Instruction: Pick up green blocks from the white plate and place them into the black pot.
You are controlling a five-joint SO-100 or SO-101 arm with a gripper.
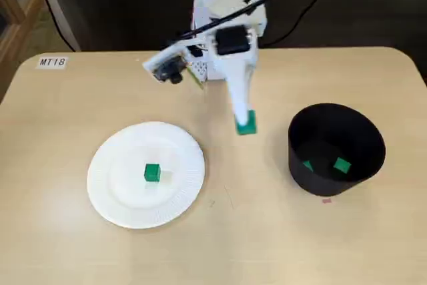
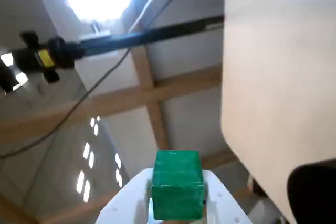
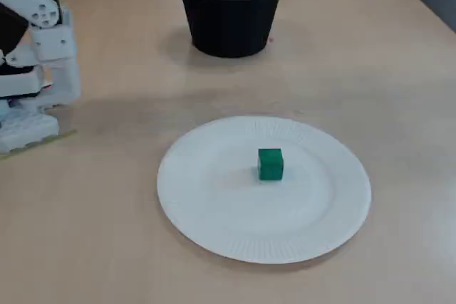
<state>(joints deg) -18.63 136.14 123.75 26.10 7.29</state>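
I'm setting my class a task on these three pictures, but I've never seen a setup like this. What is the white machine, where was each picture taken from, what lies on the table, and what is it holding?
The white machine is a small robot arm standing on a table. It ends in a two-finger gripper.

One fixed view looks down from above. The other looks across the table from low down and catches only part of the arm at its left edge. The wrist view comes from a camera riding on the arm itself.

On the table are a white plate with one green block on it, and a black pot with two green blocks inside.

The gripper is shut on another green block, the held block, which the wrist view shows close up. From above, it sits between plate and pot.
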